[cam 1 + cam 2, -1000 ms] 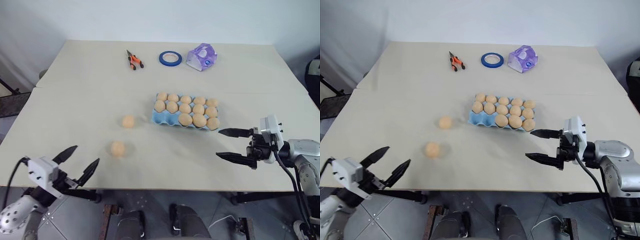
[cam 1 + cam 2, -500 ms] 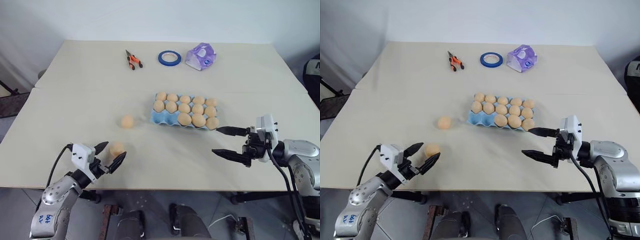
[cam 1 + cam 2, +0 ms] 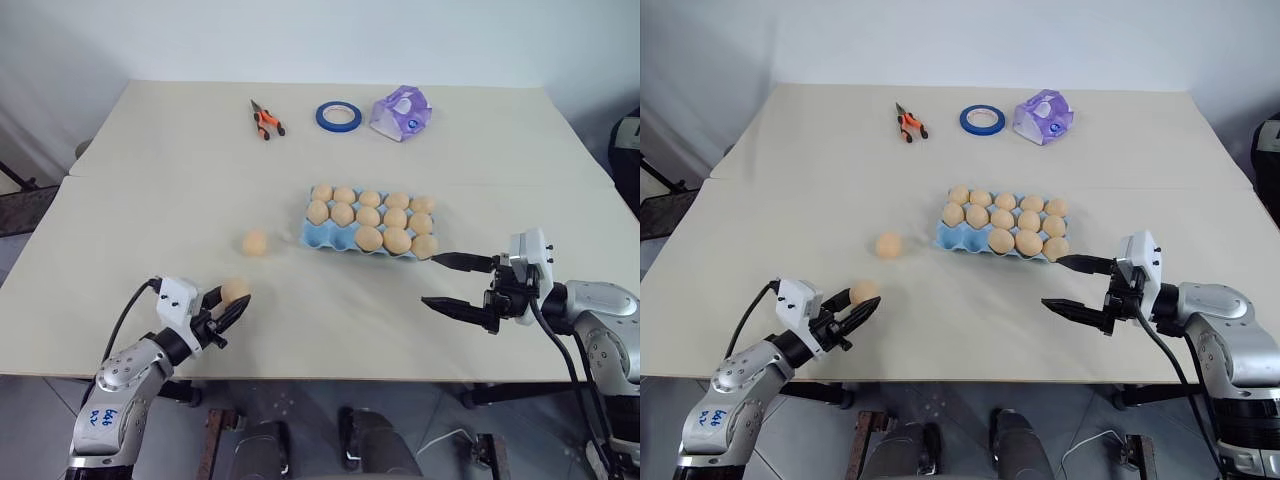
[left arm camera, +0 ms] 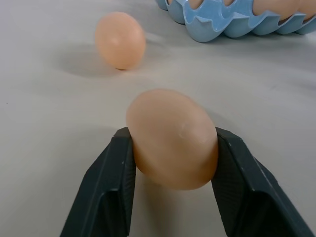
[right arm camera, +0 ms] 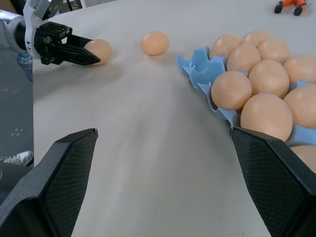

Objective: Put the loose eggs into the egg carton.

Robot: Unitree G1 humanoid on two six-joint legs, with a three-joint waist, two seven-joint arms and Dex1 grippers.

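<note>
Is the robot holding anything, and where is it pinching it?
The left pincer holds one loose egg, pinched on its two sides. The right pincer holds nothing.

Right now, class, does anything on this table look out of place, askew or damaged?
Two eggs are outside the egg carton: one egg lies loose on the table to the carton's left, the other egg is clamped between the left gripper fingers. The carton's near-left cups stand empty. Nothing looks cracked or spilled.

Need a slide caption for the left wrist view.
Left gripper shut on a loose egg; second egg beside carton.
</note>
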